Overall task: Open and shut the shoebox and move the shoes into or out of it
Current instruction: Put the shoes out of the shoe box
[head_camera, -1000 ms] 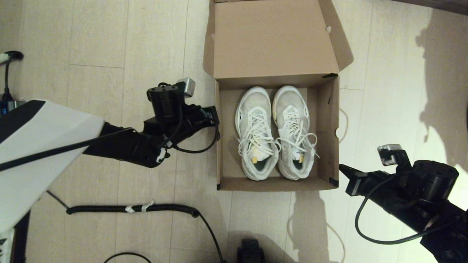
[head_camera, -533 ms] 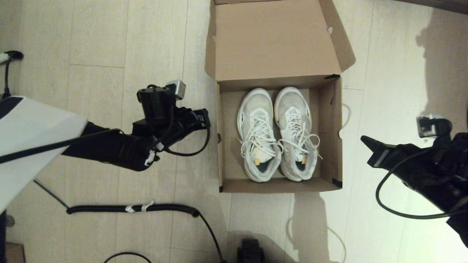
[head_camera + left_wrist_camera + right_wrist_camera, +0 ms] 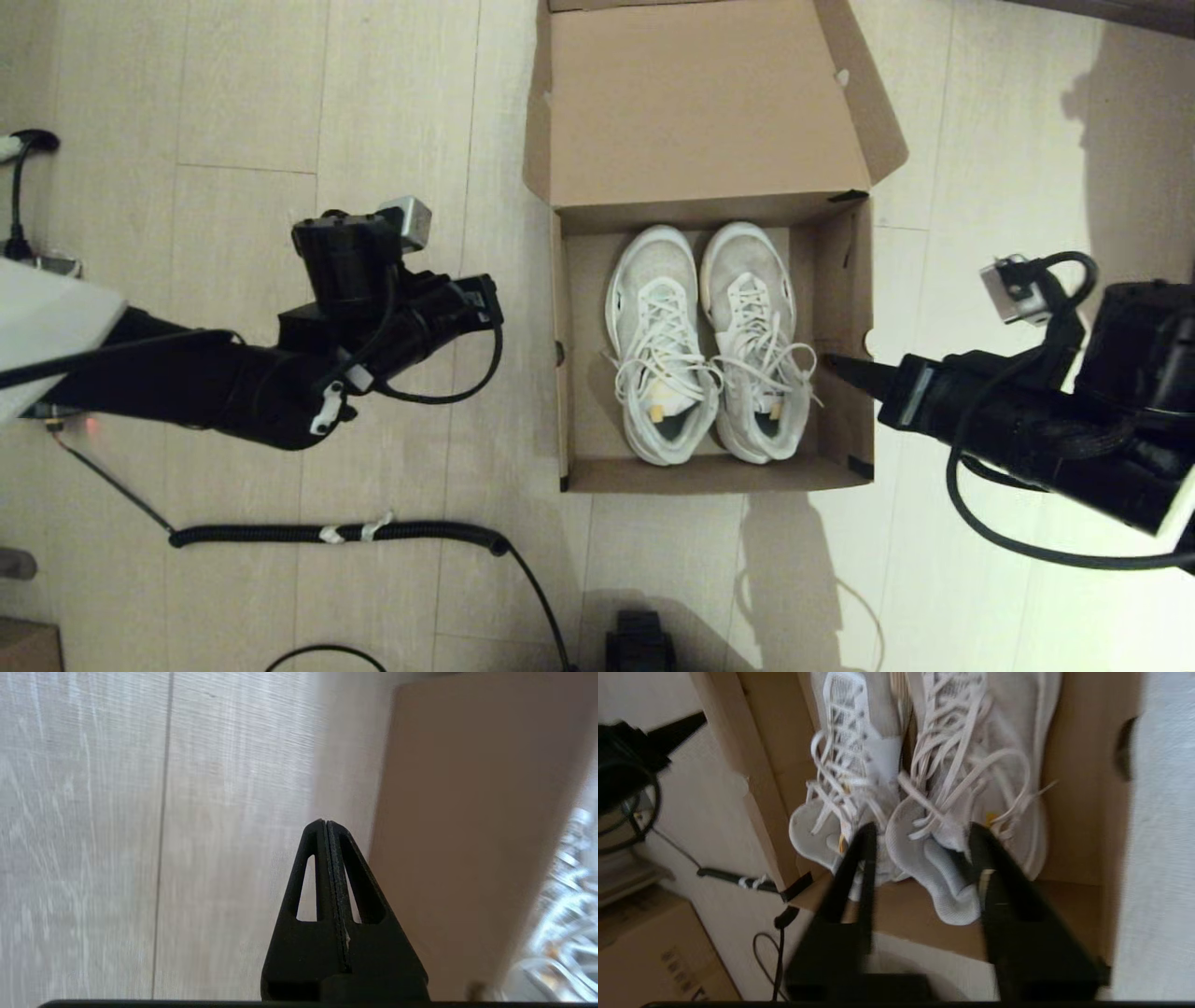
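The brown shoebox lies open on the floor, its lid folded back at the far side. Both white sneakers sit inside, side by side with toes toward the lid: the left shoe and the right shoe. My right gripper reaches over the box's right wall and is open; in the right wrist view the right gripper hovers above the heel of a sneaker. My left gripper hangs left of the box, shut and empty; in the left wrist view the left gripper is beside the box wall.
A coiled black cable lies on the wooden floor near the front left. A black part shows at the bottom edge. Another cardboard box stands off to one side in the right wrist view.
My left arm has drawn back leftward, away from the box. My right arm has swung up and in, its tip now over the box's right wall. The box shifted slightly.
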You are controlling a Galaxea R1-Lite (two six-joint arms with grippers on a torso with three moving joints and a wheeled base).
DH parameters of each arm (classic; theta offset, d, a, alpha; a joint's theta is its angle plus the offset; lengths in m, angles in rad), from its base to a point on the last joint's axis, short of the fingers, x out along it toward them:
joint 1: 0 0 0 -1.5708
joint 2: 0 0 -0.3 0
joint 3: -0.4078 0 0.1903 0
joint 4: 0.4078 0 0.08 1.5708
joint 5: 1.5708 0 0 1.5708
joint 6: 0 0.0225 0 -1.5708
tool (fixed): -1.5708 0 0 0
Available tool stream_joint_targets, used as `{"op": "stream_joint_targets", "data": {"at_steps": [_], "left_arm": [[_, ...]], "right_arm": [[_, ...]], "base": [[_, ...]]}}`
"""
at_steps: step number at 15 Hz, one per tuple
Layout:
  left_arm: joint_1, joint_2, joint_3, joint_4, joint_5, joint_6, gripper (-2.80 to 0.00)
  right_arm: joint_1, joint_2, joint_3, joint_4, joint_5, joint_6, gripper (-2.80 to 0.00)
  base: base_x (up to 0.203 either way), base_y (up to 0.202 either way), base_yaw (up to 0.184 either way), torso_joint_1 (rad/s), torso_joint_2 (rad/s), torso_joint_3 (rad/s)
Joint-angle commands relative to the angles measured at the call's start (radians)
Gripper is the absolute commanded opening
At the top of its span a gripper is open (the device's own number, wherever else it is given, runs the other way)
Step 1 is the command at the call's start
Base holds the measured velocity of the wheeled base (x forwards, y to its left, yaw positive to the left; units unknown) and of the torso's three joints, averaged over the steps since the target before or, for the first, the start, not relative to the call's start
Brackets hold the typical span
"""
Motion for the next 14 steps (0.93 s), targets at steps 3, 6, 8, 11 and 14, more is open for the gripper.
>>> {"op": "stream_joint_targets", "data": {"at_steps": [3,6,8,11,14], "left_arm": [[0.002,-0.024,0.029,-0.004,0.002,0.000,-2.80],[0.002,-0.022,0.031,-0.005,0.002,0.000,-2.80],[0.004,-0.024,0.031,-0.005,0.002,0.000,-2.80],[0.013,-0.029,0.033,-0.005,0.006,-0.002,-2.80],[0.019,-0.037,0.052,-0.019,0.006,-0.001,-2.80]], "right_arm": [[0.077,0.136,0.004,-0.143,-0.020,-0.023,0.00],[0.175,0.244,0.010,-0.263,-0.123,-0.122,0.00],[0.213,0.270,0.014,-0.274,-0.160,-0.144,0.00],[0.225,0.340,-0.010,-0.295,-0.210,-0.192,0.00],[0.230,0.397,-0.043,-0.315,-0.224,-0.217,0.00]], "base": [[0.000,0.000,0.000,0.000,0.00,0.000],[0.000,0.000,0.000,0.000,0.00,0.000],[0.000,0.000,0.000,0.000,0.00,0.000],[0.000,0.000,0.000,0.000,0.00,0.000],[0.000,0.000,0.000,0.000,0.00,0.000]]}}
